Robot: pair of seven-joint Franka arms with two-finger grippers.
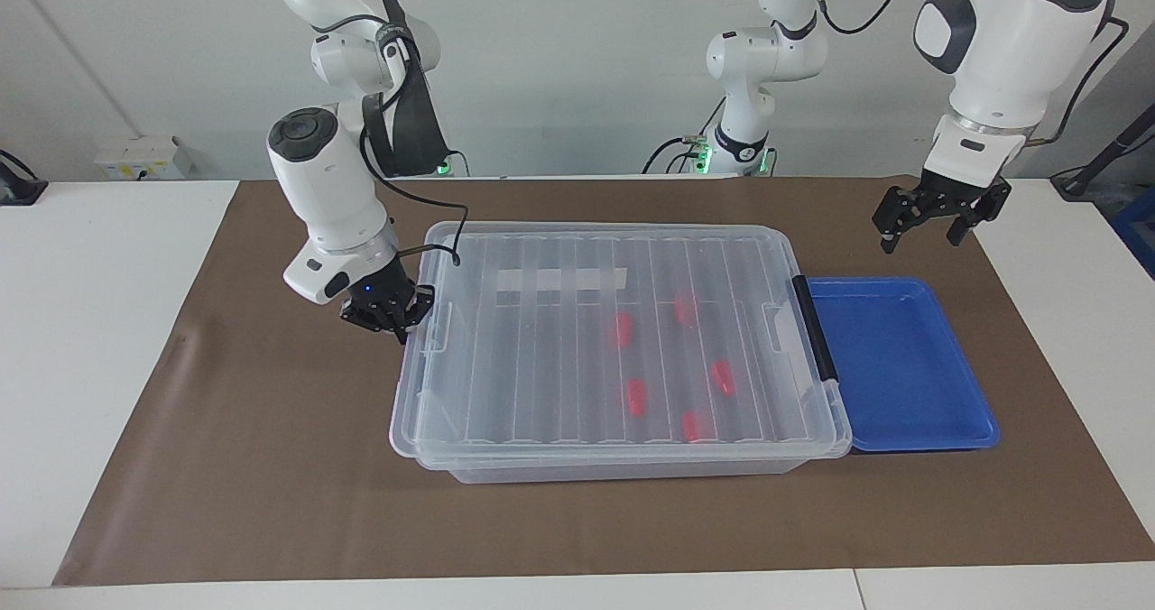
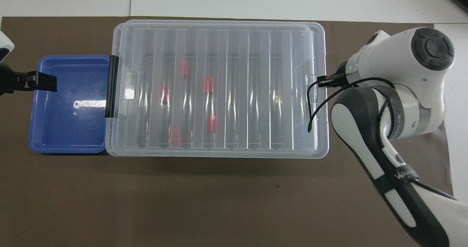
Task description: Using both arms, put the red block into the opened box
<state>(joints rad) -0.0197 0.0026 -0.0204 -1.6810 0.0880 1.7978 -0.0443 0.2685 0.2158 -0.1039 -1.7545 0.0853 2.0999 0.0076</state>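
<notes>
Five red blocks (image 1: pixel 637 396) lie blurred inside the box (image 1: pixel 623 452) under its ribbed clear lid (image 1: pixel 541 339). Right gripper (image 1: pixel 390 314) sits at the lid's end; whether it grips is unclear. Left gripper (image 1: pixel 928 216) hangs open near the box.

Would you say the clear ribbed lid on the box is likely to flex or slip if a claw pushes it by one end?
The lid looks thin and broad, so it probably flexes somewhat, though its ribs should stiffen it. Glossy plastic lying on the box rim likely slides easily.
</notes>
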